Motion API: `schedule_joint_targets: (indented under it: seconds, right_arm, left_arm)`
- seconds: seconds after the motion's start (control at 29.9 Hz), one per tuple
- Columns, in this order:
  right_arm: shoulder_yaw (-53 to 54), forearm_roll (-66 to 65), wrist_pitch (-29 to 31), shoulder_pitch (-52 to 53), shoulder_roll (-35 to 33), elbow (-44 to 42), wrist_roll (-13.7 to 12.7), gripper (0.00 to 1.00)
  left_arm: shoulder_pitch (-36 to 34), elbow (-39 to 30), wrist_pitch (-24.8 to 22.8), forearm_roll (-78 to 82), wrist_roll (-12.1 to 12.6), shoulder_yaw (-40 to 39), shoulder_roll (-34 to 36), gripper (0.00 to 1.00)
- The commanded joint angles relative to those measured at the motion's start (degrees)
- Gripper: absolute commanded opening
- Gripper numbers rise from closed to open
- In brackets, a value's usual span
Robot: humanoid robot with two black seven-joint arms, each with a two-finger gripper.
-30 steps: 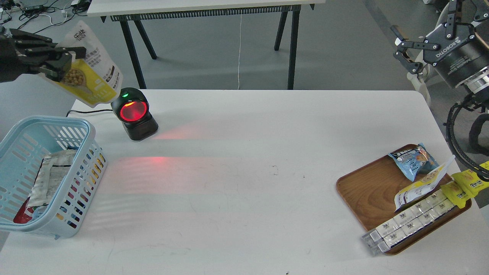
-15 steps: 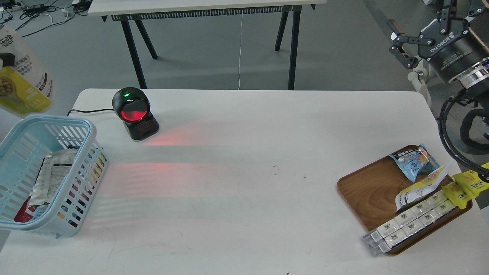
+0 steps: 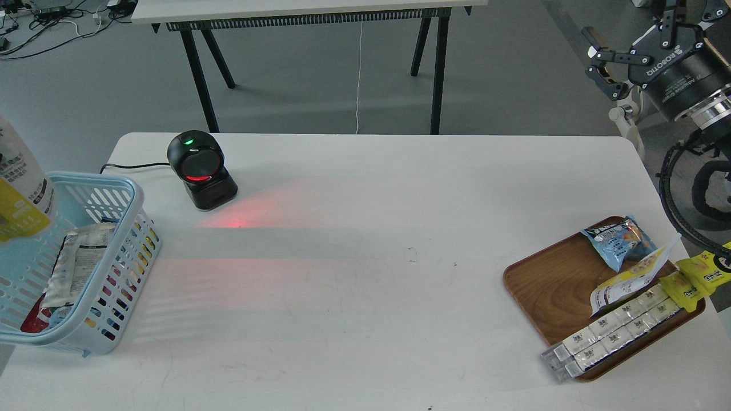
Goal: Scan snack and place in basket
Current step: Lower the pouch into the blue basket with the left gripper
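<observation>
The snack (image 3: pixel 20 185), a white pouch with a yellow panel and dark text, shows only in part at the left edge, hanging over the far left corner of the light blue basket (image 3: pixel 132 197). Whatever holds it is out of frame, and my left gripper is not in view. The basket holds several packets, among them a white one (image 3: pixel 77 262). My right gripper (image 3: pixel 598 64) is open and empty at the top right, high above the floor beyond the table's right corner.
A black scanner (image 3: pixel 198 169) with a red window stands at the table's back left, casting red light on the table. A brown wooden tray (image 3: pixel 548 285) at the right holds a small blue packet (image 3: pixel 619 240), a long white-yellow wrapper (image 3: pixel 631 278), boxed rows (image 3: pixel 611 331) and yellow packets (image 3: pixel 694 279).
The snack has moved left and down from beside the scanner to over the basket, and the left gripper has left the view. The right gripper shifted slightly.
</observation>
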Motion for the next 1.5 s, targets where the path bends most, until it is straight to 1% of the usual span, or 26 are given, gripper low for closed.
schedule_joint_targets:
  seconds: [0.0,0.17,0.43,0.57,0.94,1.0,1.1,1.2,1.34,1.47]
  right_arm:
    - [0.0,0.0,0.0,0.1,0.0,-0.6,0.0,0.96]
    - [-0.1,0.0,0.0,0.0,0.0,-0.8,0.0,0.96]
    - [0.0,0.0,0.0,0.1,0.1,-0.7,0.0,0.96]
    - [0.0,0.0,0.0,0.1,0.2,-0.6,0.0,0.96]
    - [0.0,0.0,0.0,0.0,-0.1,-0.4,0.0,0.96]
    - [0.0,0.0,0.0,0.0,-0.1,-0.4,0.0,0.96]
    - [0.0,0.0,0.0,-0.1,-0.1,-0.4,0.0,0.96]
    - [0.0,0.0,0.0,-0.1,-0.1,-0.4,0.0,0.96]
    - [-0.1,0.0,0.0,-0.2,-0.1,-0.4,0.0,0.96]
    - [0.0,0.0,0.0,-0.2,-0.2,-0.4,0.0,0.96]
  left_arm:
    - [0.0,-0.1,0.2,0.0,0.0,2.0,-0.7,0.03]
    - [0.1,-0.6,0.0,-0.3,0.0,2.5,-2.2,0.03]
    - [0.3,-0.4,0.6,-4.0,0.0,7.4,-5.8,0.03]
    - [0.4,0.2,0.8,-4.2,0.0,8.0,-6.8,0.03]
    - [0.4,1.0,0.0,-4.1,0.0,8.7,-7.3,0.11]
    - [0.4,1.6,0.0,-4.1,0.0,8.7,-7.4,0.15]
    - [0.4,2.3,0.0,-4.1,0.0,8.7,-7.9,0.25]
    - [0.4,2.3,0.0,-4.2,0.0,8.7,-8.0,0.42]
    - [0.4,2.3,0.0,-4.6,0.0,8.7,-8.2,0.49]
    - [0.4,2.3,0.0,-6.6,0.0,8.6,-8.4,0.63]
